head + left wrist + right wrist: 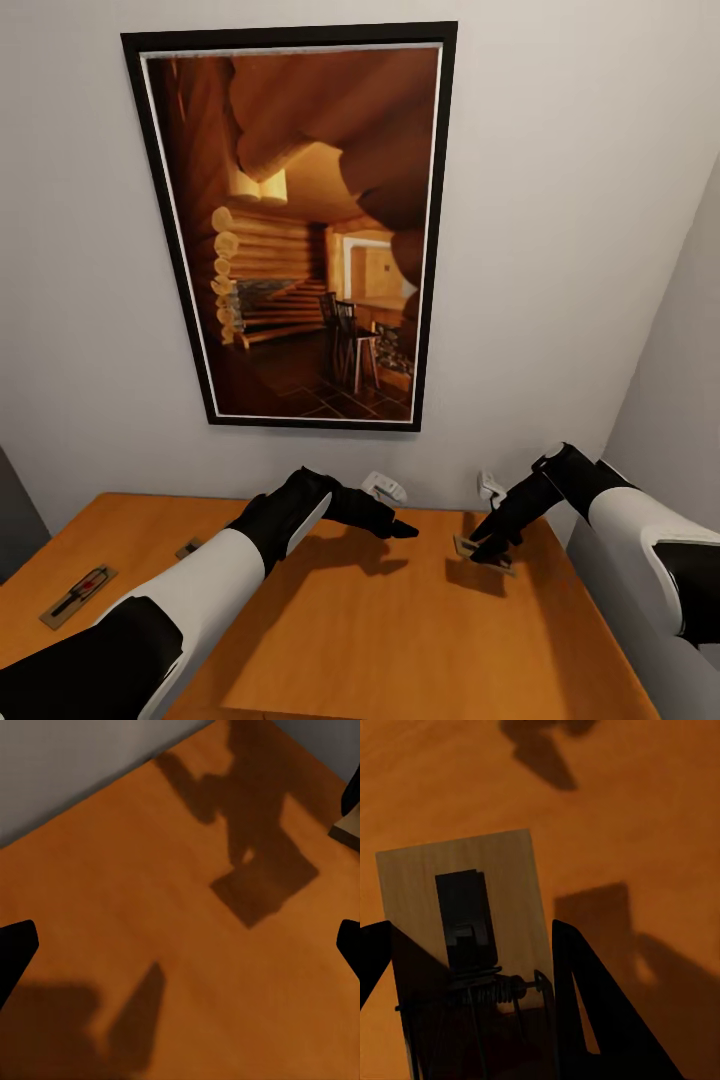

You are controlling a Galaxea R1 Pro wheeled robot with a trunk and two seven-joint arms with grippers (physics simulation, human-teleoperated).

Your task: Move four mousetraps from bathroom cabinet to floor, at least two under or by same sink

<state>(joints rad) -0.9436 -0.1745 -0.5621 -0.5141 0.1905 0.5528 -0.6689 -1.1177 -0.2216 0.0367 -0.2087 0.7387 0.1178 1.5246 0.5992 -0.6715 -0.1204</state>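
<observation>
arms — glossy white rounded shells with black joint sections | left gripper [400, 527] — matte black, tapered pointed fingers | right gripper [490, 548] — matte black, slim wedge-shaped fingers

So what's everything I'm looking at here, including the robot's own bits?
cabinet top: one, orange-brown wood, under both arms.
mousetrap in the right hand: one, tan board with dark wire, raised off the top; close up at.
mousetrap with red mark: one, tan, near the top's left edge.
third mousetrap: one, partly hidden by the left arm.
framed picture: one, black frame, log-cabin interior, on the wall.
wrist parts: two, white, one on each of the robot's wrists.
left hand: black, open, empty.
right hand: black, gripping a trap.
</observation>
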